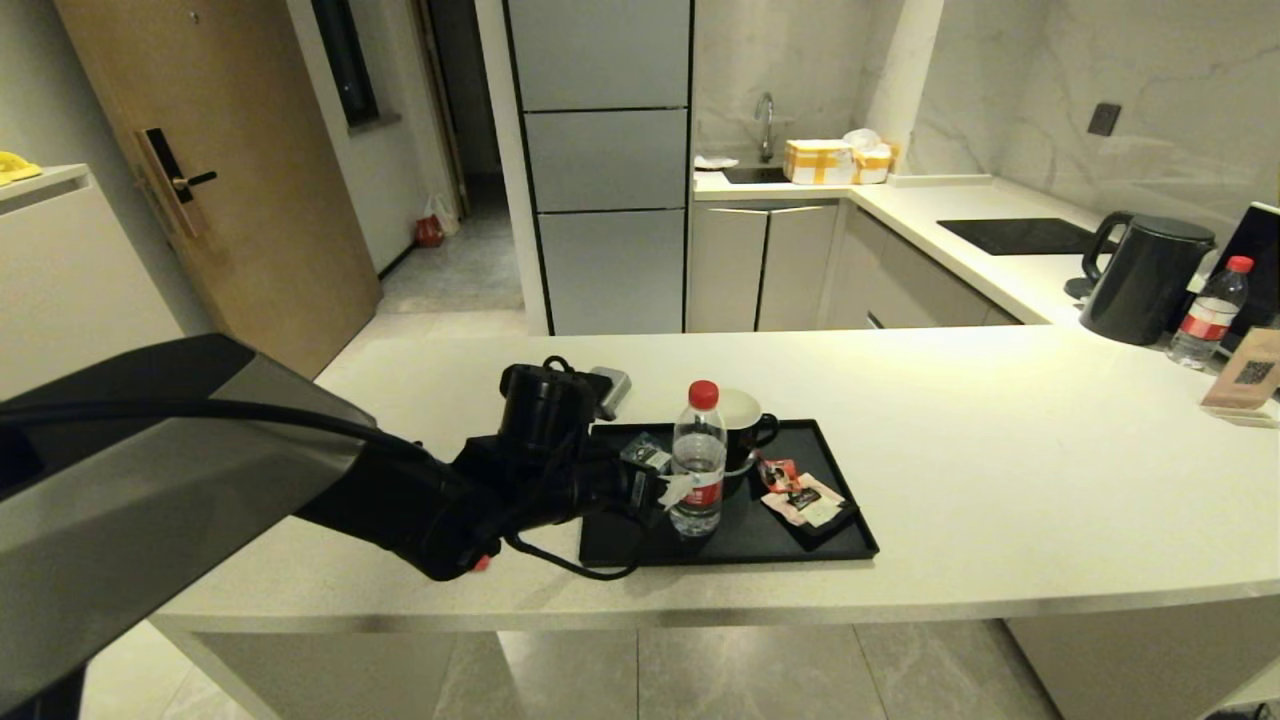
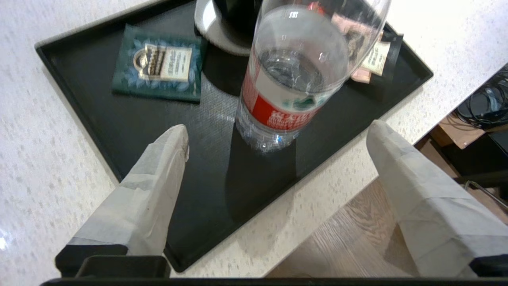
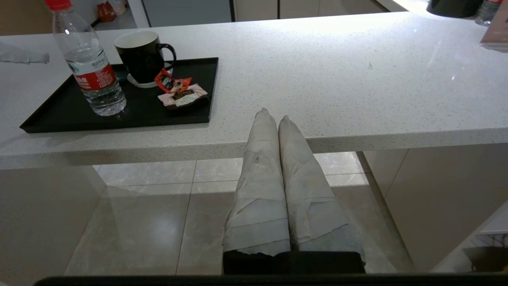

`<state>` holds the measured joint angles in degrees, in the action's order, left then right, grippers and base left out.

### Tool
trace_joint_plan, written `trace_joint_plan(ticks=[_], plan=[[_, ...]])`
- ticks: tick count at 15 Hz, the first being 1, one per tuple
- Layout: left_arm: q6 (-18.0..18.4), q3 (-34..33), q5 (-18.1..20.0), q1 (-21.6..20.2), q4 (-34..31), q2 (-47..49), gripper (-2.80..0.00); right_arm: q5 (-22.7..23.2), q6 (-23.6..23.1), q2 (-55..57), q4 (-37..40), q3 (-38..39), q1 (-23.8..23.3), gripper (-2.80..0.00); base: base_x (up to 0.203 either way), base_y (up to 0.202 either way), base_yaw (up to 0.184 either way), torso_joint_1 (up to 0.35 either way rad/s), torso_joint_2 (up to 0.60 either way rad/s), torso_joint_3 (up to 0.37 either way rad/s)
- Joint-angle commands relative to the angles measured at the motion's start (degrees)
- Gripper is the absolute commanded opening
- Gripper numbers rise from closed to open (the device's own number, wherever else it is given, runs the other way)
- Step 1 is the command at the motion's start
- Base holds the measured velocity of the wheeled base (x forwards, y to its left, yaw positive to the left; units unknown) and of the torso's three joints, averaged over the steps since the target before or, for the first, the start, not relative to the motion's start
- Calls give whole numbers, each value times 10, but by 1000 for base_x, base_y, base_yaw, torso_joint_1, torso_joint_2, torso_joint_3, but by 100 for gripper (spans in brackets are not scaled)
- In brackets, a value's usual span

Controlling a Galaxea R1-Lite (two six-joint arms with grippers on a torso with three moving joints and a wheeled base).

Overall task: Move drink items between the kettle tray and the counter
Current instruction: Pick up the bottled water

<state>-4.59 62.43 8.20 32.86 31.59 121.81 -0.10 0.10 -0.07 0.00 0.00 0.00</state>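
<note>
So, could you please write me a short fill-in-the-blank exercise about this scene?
1. The clear plastic water bottle with a red cap stands upright on the flat black ___.
2. The left tool is ___, its fingers either side of the bottle without touching.
3. The right tool is ___, higher than the counter top.

Missing words: tray; open; shut

Pale speckled stone on the counter (image 1: 1000,480), smooth with a soft sheen. Matt black on the kettle tray (image 2: 131,131), faintly textured. Clear glossy plastic for the water bottle (image 1: 698,470), with a printed film label. Creased whitish tape wrapping the left gripper (image 2: 278,159) fingers (image 2: 158,174).
</note>
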Motion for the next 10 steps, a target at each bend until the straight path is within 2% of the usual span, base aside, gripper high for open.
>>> trace_joint_plan(ticks=[1,3,7,10], plan=[[4,15,1,9,2,16,0,0,0,1,0,1,0,-280,0,0,0,0,0,0],[11,24,0,15,1,24,0,0,0,1,0,1,0,-280,0,0,0,0,0,0],[39,95,-6,34,-5,89,0,0,0,1,0,1,0,-280,0,0,0,0,0,0],[43,135,-9,34,-6,121,0,0,0,1,0,1,0,-280,0,0,0,0,0,0]])
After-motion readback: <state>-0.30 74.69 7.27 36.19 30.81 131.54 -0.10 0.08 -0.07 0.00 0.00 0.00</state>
